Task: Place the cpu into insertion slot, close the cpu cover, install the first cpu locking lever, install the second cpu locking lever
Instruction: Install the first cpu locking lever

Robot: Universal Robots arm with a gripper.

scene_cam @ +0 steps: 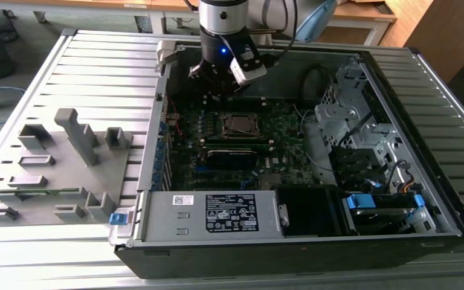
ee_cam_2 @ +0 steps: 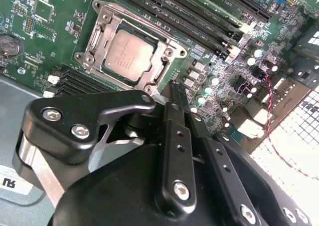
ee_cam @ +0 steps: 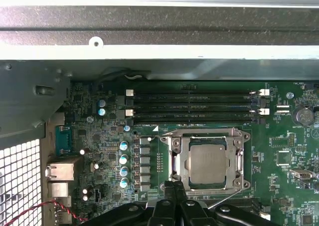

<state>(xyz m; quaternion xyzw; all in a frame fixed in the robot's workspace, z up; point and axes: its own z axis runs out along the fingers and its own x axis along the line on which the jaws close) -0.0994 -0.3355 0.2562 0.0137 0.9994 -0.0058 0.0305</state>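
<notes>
Exterior view: even, diffuse room light from above. The slatted table (scene_cam: 95, 66) reads pale grey, and soft, short shadows lie beside the grey fixture blocks (scene_cam: 79, 136). The interior of the computer case (scene_cam: 296, 257) is dim, and the motherboard (scene_cam: 215, 151) is darkest at the far side under the arm. A small blue light (scene_cam: 225, 51) glows on the wrist.

Both wrist views: the board is brightly lit. The cpu (ee_cam: 208, 163) (ee_cam_2: 127, 56) carries a dull sheen without hard glare. The vent grille (ee_cam: 20, 181) (ee_cam_2: 299, 126) is blown out white. The case rim (ee_cam: 159, 51) glares as a pale band.
</notes>
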